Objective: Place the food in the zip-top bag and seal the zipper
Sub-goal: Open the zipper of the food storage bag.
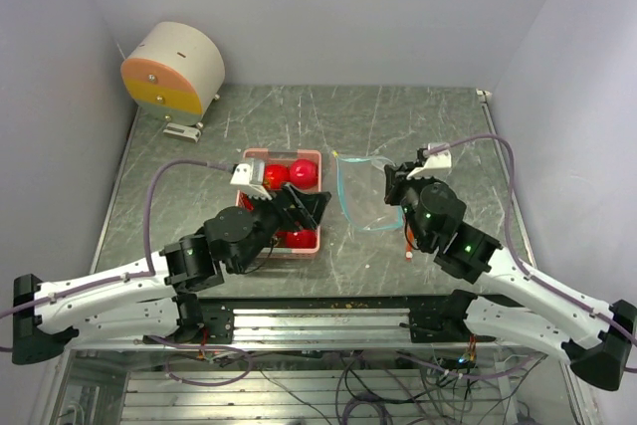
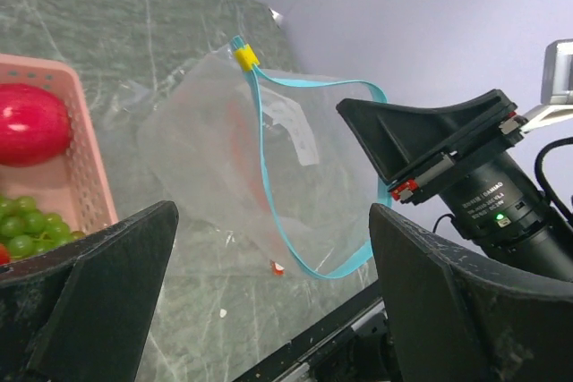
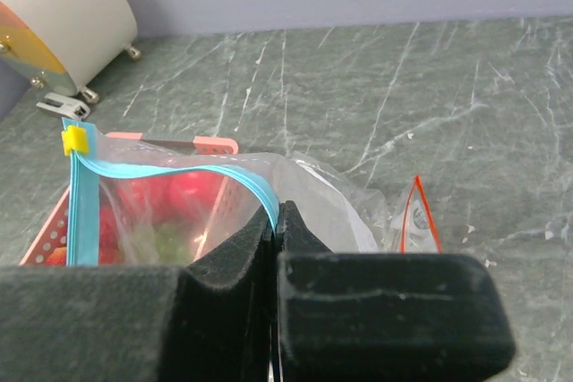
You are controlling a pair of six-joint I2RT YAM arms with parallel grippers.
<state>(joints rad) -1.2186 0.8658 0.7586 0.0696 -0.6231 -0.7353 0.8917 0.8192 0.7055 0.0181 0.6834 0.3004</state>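
Pinching the bag (image 3: 179, 212) at its zipper rim, my right tool (image 3: 276, 221) is clamped closed; my left tool (image 2: 273, 221) gapes wide, empty (over the tray (image 1: 284, 152)), where the food (image 1: 303, 172) lies.

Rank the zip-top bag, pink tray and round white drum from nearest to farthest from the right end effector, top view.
1. zip-top bag, its rim pinched in the right end effector, mid-table.
2. pink tray, left of the bag.
3. round white drum, far back-left corner.
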